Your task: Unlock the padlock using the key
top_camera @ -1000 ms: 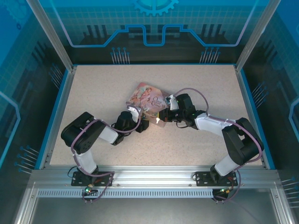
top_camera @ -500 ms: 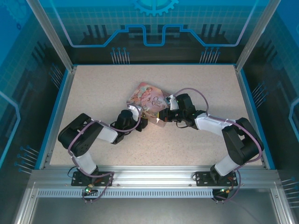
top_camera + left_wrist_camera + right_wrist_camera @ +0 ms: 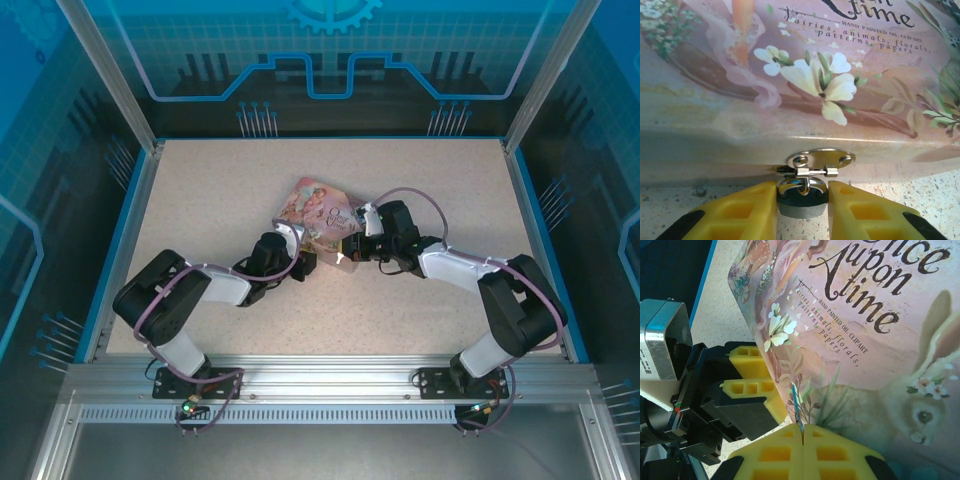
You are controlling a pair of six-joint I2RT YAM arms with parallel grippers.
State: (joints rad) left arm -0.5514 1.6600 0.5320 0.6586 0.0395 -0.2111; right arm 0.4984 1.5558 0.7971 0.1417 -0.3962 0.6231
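Note:
The padlock (image 3: pixel 802 204) hangs by its shiny shackle from the metal hasp (image 3: pixel 821 160) on the side of the pink decorated tin (image 3: pixel 805 75). My left gripper (image 3: pixel 802 187) is closing on the padlock, one yellow finger on each side of its dark body. In the right wrist view my right gripper (image 3: pixel 803 429) is shut on the key (image 3: pixel 796 402). The key sticks out edge-on as a thin blade over the tin's lid (image 3: pixel 865 330). From above, both grippers meet at the tin's near edge, the left (image 3: pixel 303 263) facing the right (image 3: pixel 347 250).
The tin (image 3: pixel 318 208) lies skewed near the middle of the speckled table (image 3: pixel 430 185). A blue rim (image 3: pixel 125 230) and transparent walls bound the table. The left gripper's fingers (image 3: pixel 752 372) sit just left of the key.
The left gripper barely moved as its jaws narrowed onto the padlock. The right gripper stayed almost still, holding the key.

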